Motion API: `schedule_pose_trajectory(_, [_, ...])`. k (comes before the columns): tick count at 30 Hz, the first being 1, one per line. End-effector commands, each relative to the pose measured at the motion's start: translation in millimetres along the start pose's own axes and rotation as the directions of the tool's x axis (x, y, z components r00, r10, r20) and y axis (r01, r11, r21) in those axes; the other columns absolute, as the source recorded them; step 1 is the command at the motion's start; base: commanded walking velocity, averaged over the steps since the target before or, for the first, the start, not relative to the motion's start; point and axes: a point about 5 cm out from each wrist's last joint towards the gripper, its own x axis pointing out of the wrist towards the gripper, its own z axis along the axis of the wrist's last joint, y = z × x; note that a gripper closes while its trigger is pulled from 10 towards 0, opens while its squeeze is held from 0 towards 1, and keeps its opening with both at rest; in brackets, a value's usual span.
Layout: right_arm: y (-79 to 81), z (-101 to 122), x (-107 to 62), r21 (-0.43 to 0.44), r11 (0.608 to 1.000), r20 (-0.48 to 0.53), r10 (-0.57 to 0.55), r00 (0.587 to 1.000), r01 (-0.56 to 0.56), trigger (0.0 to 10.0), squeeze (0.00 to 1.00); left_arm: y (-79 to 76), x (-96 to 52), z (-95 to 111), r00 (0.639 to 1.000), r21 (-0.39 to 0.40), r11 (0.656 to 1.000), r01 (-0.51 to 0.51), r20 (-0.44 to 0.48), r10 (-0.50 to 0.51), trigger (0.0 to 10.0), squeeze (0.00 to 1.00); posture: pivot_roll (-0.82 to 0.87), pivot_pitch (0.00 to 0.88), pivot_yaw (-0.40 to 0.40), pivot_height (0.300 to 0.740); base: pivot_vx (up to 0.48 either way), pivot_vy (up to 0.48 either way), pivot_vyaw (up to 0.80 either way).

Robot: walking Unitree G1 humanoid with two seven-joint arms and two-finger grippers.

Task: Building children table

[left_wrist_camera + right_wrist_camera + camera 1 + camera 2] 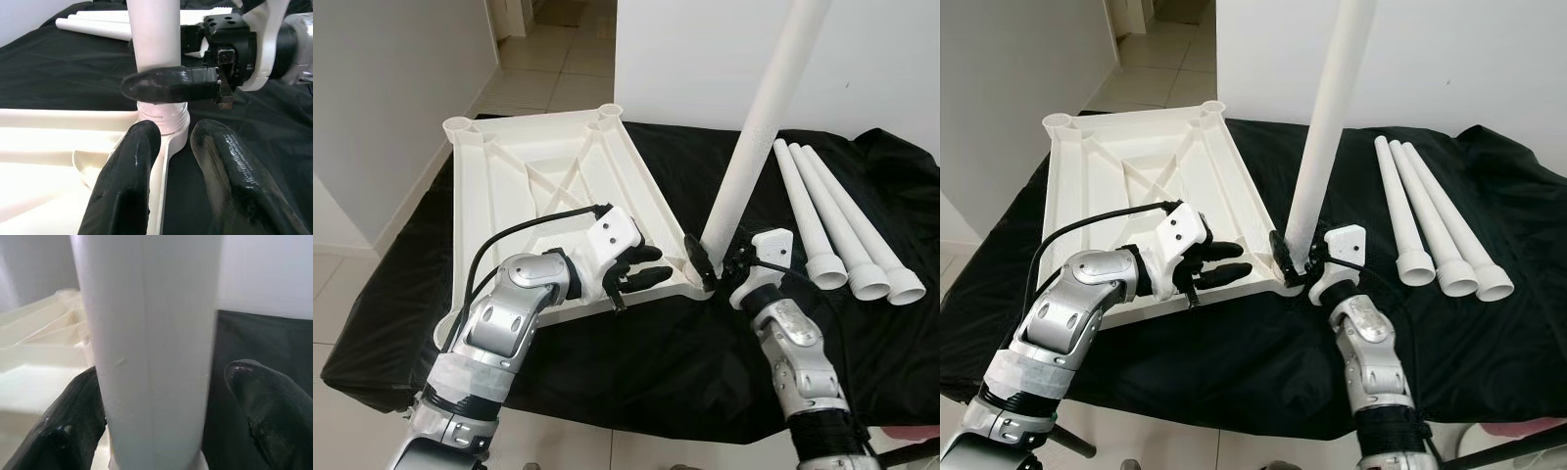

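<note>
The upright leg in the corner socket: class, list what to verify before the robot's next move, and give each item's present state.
1. Upright leg seated in the corner socket of the tabletop: its base is in the socket, depth cannot tell.
2. Right tool around the leg's base: ok.
3. Right tool's grip firm: cannot tell.
4. Left tool open, over the tabletop edge beside the socket, not on the leg: ok.
5. Three spare legs lying on the black cloth, apart from both arms: ok.
</note>
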Motion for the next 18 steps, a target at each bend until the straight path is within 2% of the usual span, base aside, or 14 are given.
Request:
schedule_pose_trajectory(1, [-1.1, 0.2, 0.8, 0.004, 1.0, 0.009, 0.019, 1.0, -0.019, 10.0, 0.0, 2.3, 0.6, 1.2, 0.998, 0.005, 0.998, -0.069, 0.001, 0.069, 10.0, 0.0, -0.07, 0.0, 0.009, 0.74, 0.0, 0.0, 0.0])
schedule_pose_trajectory(4, [-7.6, 1.7, 9.0, -0.025, 0.995, -0.004, 0.095, 0.995, -0.095, 10.0, 0.0, 3.3, 0.5, 0.0, 0.997, 0.009, 0.997, -0.076, -0.006, 0.076, 10.0, 0.0, -0.07, 0.0, 0.014, 0.74, 0.0, 0.0, 0.0])
schedule_pose_trajectory(6, [-7.6, 1.7, 9.0, -0.025, 0.995, -0.004, 0.095, 0.995, -0.095, 10.0, 0.0, 3.3, 0.5, 0.0, 0.997, 0.009, 0.997, -0.076, -0.006, 0.076, 10.0, 0.0, -0.07, 0.0, 0.014, 0.74, 0.0, 0.0, 0.0])
schedule_pose_trajectory(7, [-8.5, 2.4, 12.4, -0.031, 0.992, -0.007, 0.125, 0.992, -0.125, 9.6, 0.0, 4.0, 1.0, -0.1, 0.997, 0.009, 0.997, -0.08, -0.005, 0.08, 10.0, 0.0, -0.07, 0.0, 0.015, 0.74, 0.0, 0.0, 0.0])
schedule_pose_trajectory(8, [-8.5, 2.4, 12.4, -0.031, 0.992, -0.007, 0.125, 0.992, -0.125, 9.6, 0.0, 4.0, 1.0, -0.1, 0.997, 0.009, 0.997, -0.08, -0.005, 0.08, 10.0, 0.0, -0.07, 0.0, 0.015, 0.74, 0.0, 0.0, 0.0])
schedule_pose_trajectory(9, [-9.4, 0.8, 16.4, -0.044, 0.988, -0.023, 0.15, 0.988, -0.151, 4.0, 0.0, 3.2, 2.8, 1.1, 0.997, 0.014, 0.997, -0.075, -0.001, 0.075, 10.0, 0.0, -0.06, 0.0, 0.012, 0.74, 0.0, 0.0, 0.0])
schedule_pose_trajectory(10, [-10.4, -0.7, 18.6, -0.051, 0.986, -0.034, 0.159, 0.987, -0.16, 1.5, 0.0, 2.2, 3.9, 2.1, 0.998, 0.017, 0.997, -0.07, 0.003, 0.07, 10.0, 0.0, -0.05, 0.0, 0.01, 0.74, 0.0, 0.0, 0.0])
schedule_pose_trajectory(11, [-10.4, -0.7, 18.6, -0.051, 0.986, -0.034, 0.159, 0.987, -0.16, 1.5, 0.0, 2.2, 3.9, 2.1, 0.998, 0.017, 0.997, -0.07, 0.003, 0.07, 10.0, 0.0, -0.05, 0.0, 0.01, 0.74, 0.0, 0.0, 0.0])
schedule_pose_trajectory(12, [-11.1, -1.8, 19.5, -0.055, 0.985, -0.041, 0.163, 0.986, -0.165, 0.0, 0.0, 1.1, 4.6, 2.7, 0.998, 0.02, 0.998, -0.066, 0.005, 0.066, 10.0, 0.0, -0.05, 0.0, 0.01, 0.74, 0.0, 0.0, 0.0])
schedule_pose_trajectory(18, [-14.9, -4.2, 16.6, -0.056, 0.985, -0.049, 0.159, 0.986, -0.162, 0.0, 0.0, 1.6, 3.3, 2.7, 0.998, 0.021, 0.998, -0.065, 0.004, 0.065, 10.0, 0.0, -0.05, 0.0, 0.01, 0.74, 0.0, 0.0, 0.0])
